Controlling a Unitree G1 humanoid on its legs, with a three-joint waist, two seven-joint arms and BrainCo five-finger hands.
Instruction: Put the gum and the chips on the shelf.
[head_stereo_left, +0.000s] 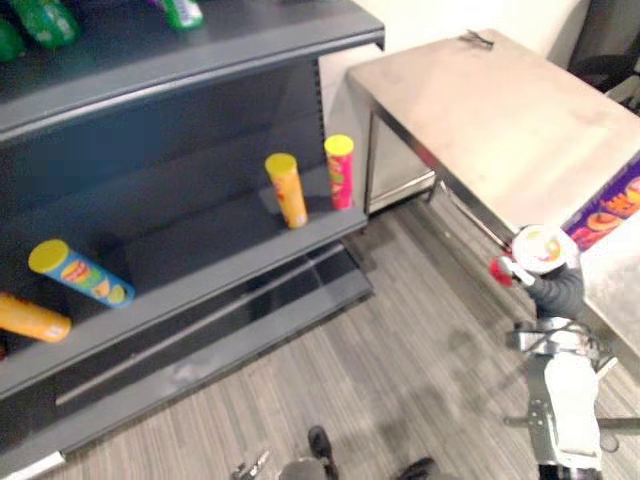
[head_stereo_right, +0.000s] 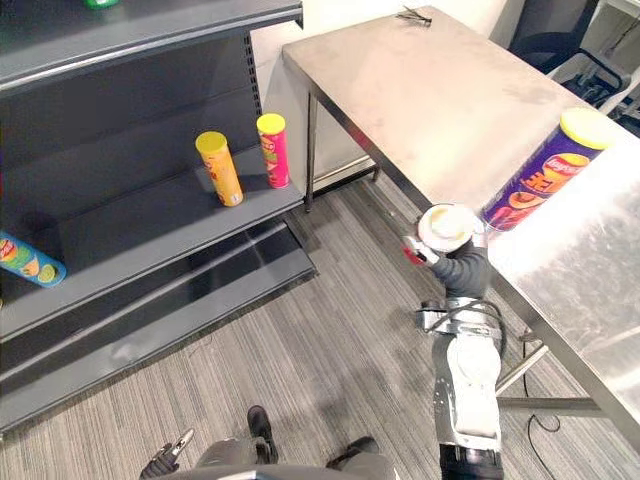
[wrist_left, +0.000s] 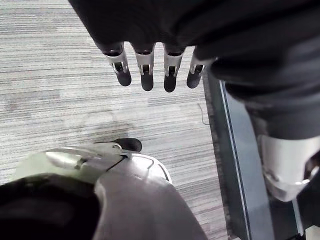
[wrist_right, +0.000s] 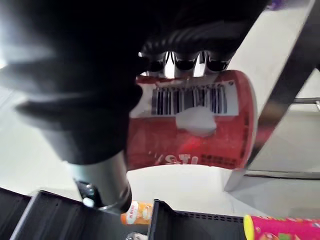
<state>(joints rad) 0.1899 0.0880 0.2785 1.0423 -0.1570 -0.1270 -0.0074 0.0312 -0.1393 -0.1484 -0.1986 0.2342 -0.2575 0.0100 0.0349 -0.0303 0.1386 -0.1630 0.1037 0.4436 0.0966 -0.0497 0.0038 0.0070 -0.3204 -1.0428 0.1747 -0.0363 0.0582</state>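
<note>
Chips can (wrist_right: 200, 130), red w/ white lid, gripped in right hand (head_stereo_right: 458, 268); fingers (wrist_right: 185, 62) curled round it across the barcode side. Can is in the air, lid facing up toward head cam, just beside tabletop (head_stereo_right: 420, 90) edge, over floor (head_stereo_right: 330, 350), well apart from shelf (head_stereo_left: 200, 250).

Purple can (head_stereo_right: 545, 172) stands upright on tabletop, near right hand.

On shelf mid board:
- yellow can (head_stereo_left: 288, 190) and pink can (head_stereo_left: 340, 172), both upright, near front right corner, close together, not touching
- blue can (head_stereo_left: 82, 272) upright, further left
- orange can (head_stereo_left: 30, 318) upright, at the far left end

Left hand (wrist_left: 146, 70) hangs over floor, fingers straight, holding nothing.
</note>
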